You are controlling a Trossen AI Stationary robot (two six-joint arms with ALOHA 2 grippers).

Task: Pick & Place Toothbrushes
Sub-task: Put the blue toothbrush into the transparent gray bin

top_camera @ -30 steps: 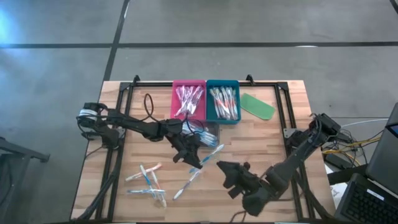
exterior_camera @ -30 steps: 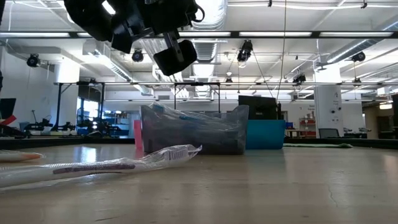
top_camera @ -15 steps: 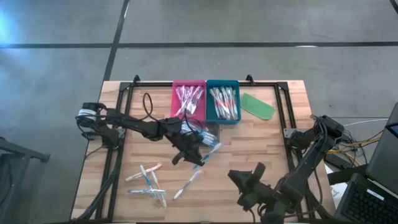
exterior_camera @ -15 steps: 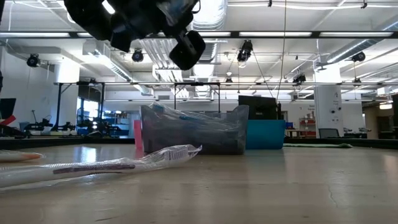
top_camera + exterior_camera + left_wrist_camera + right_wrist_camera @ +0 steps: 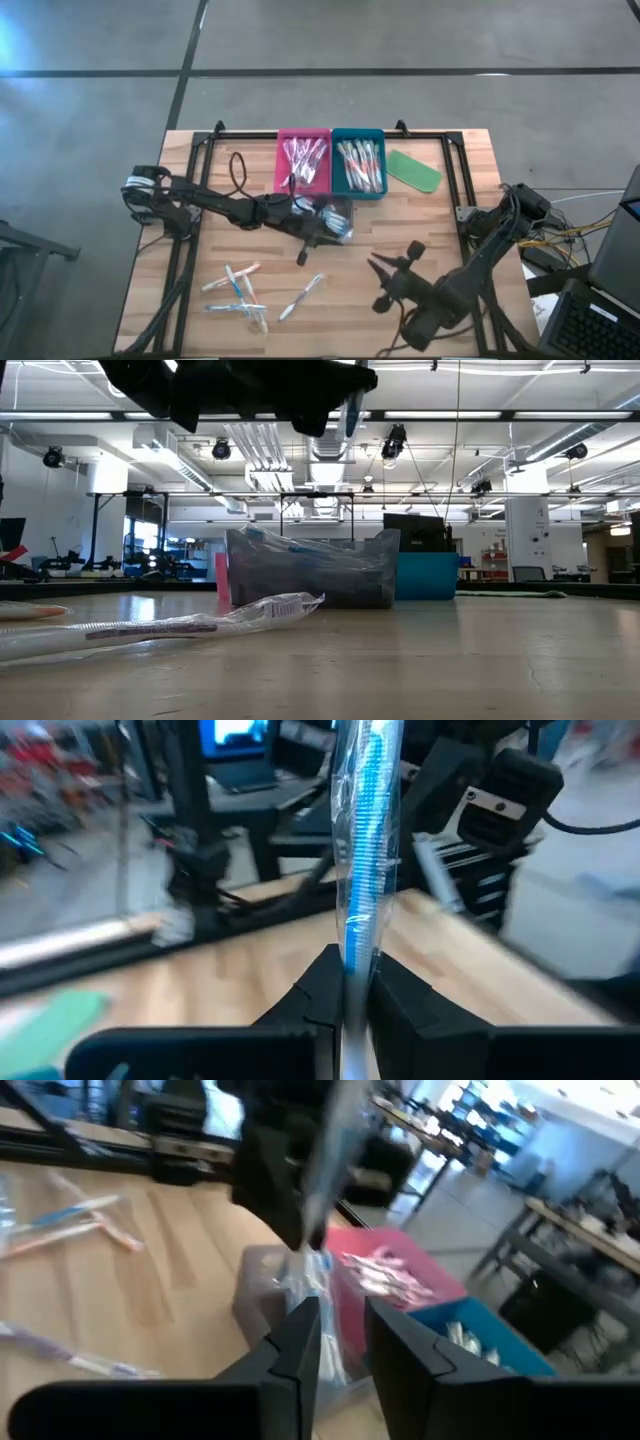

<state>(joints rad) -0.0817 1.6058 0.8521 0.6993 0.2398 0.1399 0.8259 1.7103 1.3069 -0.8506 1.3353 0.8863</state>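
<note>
My left gripper [image 5: 333, 232] hovers over the table's middle, beside a clear bin [image 5: 337, 212], shut on a clear-wrapped toothbrush with blue accents [image 5: 365, 850]. In the low view that toothbrush [image 5: 350, 405] stands nearly upright at the gripper [image 5: 330, 385]. Loose wrapped toothbrushes lie flat on the wood at the near left [image 5: 237, 292] and nearer the middle [image 5: 302, 296]. More fill the pink tray [image 5: 303, 160] and the teal tray [image 5: 358, 163]. My right gripper [image 5: 395, 270] hangs over the near right, open, with nothing between its fingers [image 5: 300, 1345]. My left gripper pinches the wrapped toothbrush low on its length [image 5: 352, 970] between its two fingers [image 5: 318, 992]. The fingers come in level from the table's left and lie across the brush. The brush is lifted clear of the table and stands roughly upright, most of it beyond the fingers.
A flat green oblong piece [image 5: 414, 170] lies right of the teal tray. A black frame [image 5: 455, 180] runs along the table's left, far and right sides. One wrapped toothbrush [image 5: 170, 625] lies close to the low camera. Bare wood [image 5: 400, 225] lies between the two grippers.
My left gripper has moved a little sideways and rolled about its own axis, turning the held toothbrush from lying slanted over the table to standing nearly upright. My right gripper has also rolled and shifted a little toward the table's right edge.
</note>
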